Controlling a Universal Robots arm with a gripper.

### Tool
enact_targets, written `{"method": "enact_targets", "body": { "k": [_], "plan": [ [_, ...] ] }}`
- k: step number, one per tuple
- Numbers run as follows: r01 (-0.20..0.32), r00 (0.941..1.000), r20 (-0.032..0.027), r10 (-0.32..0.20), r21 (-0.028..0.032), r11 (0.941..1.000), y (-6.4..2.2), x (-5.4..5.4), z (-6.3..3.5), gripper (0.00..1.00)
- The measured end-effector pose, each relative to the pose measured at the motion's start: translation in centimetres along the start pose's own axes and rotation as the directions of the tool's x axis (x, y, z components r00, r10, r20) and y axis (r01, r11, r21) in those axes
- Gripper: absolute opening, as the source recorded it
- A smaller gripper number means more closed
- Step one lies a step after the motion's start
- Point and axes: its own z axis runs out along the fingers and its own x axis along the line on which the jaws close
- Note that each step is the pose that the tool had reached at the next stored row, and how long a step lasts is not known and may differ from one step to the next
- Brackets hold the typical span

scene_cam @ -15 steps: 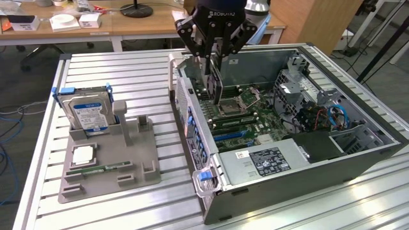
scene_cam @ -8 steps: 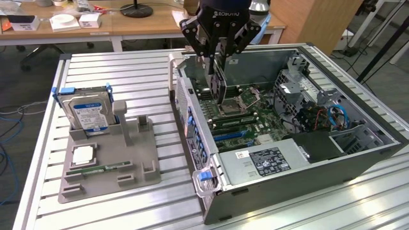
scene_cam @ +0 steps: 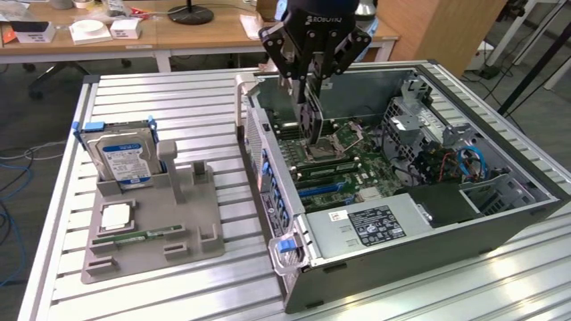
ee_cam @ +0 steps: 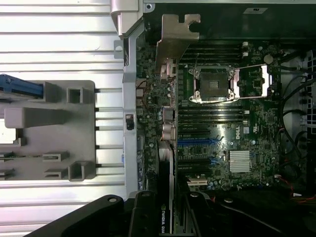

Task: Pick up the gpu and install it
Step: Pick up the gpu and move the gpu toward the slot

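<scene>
Pincer [scene_cam: 305,90] clenched on gpu [scene_cam: 311,124], a thin black card with silver bracket [ee_cam: 175,37] hanging edge-down just below it over the board [ee_cam: 237,138] in the case [scene_cam: 499,221]; I'd keep it vertical, square to the blue slot [ee_cam: 197,142], bracket toward the rear wall.

So my bench here is a silver aluminium table [scene_cam: 178,100], the top made of long ribbed slats. Only two things sit straight on it. On the exterior view's left, towards the near side, there's a grey plastic parts holder [scene_cam: 192,221] lying flat on the slats. Near it on the exterior view's right is the open computer case [scene_cam: 428,261], lying on its side and hogging most of that half, near edge to far. A strip of bare slats shows between the two.
</scene>
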Motion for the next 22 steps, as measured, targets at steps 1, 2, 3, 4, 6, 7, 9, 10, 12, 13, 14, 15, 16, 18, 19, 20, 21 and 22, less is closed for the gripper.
{"method": "enact_targets", "body": {
  "k": [1, 2, 3, 4, 6, 7, 9, 10, 12, 13, 14, 15, 16, 18, 19, 20, 21, 22],
  "plan": [
    [0.0, 1.0, 0.0, 0.0, 0.0, 1.0, 0.01, -0.1, 0.0, 0.26],
    [0.0, 1.0, 0.0, 0.0, 0.0001, 1.0, 0.01, -0.2, 0.0, 0.26],
    [0.001, 1.0, 0.0, -0.001, 0.0, 1.0, 0.01, -0.3, 0.01, 0.26],
    [0.001, 1.0, 0.0, -0.001, 0.0, 1.0, 0.02, -0.4, 0.01, 0.26],
    [0.001, 1.0, 0.0, -0.001, -0.0001, 1.0, 0.02, -0.7, 0.02, 0.26],
    [0.002, 1.0, -0.0001, -0.002, 0.0, 1.0, 0.03, -0.8, 0.02, 0.26],
    [0.002, 1.0, -0.0001, -0.002, 0.0, 1.0, 0.04, -1.0, 0.02, 0.26],
    [0.002, 1.0, -0.0001, -0.002, 0.0, 1.0, 0.04, -1.1, 0.03, 0.26],
    [0.003, 1.0, -0.0001, -0.003, 0.0, 1.0, 0.05, -1.3, 0.03, 0.26],
    [0.003, 1.0, -0.0001, -0.003, -0.0001, 1.0, 0.05, -1.4, 0.04, 0.26],
    [0.003, 1.0, -0.0001, -0.003, -0.0001, 1.0, 0.06, -1.5, 0.04, 0.26],
    [0.003, 1.0, -0.0001, -0.003, -0.0001, 1.0, 0.06, -1.6, 0.04, 0.26],
    [0.004, 1.0, -0.0001, -0.004, 0.0, 1.0, 0.07, -1.7, 0.04, 0.26],
    [0.004, 1.0, -0.0002, -0.004, 0.0, 1.0, 0.07, -1.9, 0.05, 0.26],
    [0.004, 1.0, -0.0002, -0.004, -0.0001, 1.0, 0.08, -2.1, 0.05, 0.26],
    [0.005, 1.0, -0.0002, -0.005, -0.0001, 1.0, 0.08, -2.2, 0.05, 0.26],
    [0.005, 1.0, -0.0002, -0.005, -0.0001, 1.0, 0.09, -2.3, 0.06, 0.26],
    [0.005, 1.0, -0.0002, -0.005, -0.0001, 1.0, 0.09, -2.4, 0.06, 0.26]
  ]
}}
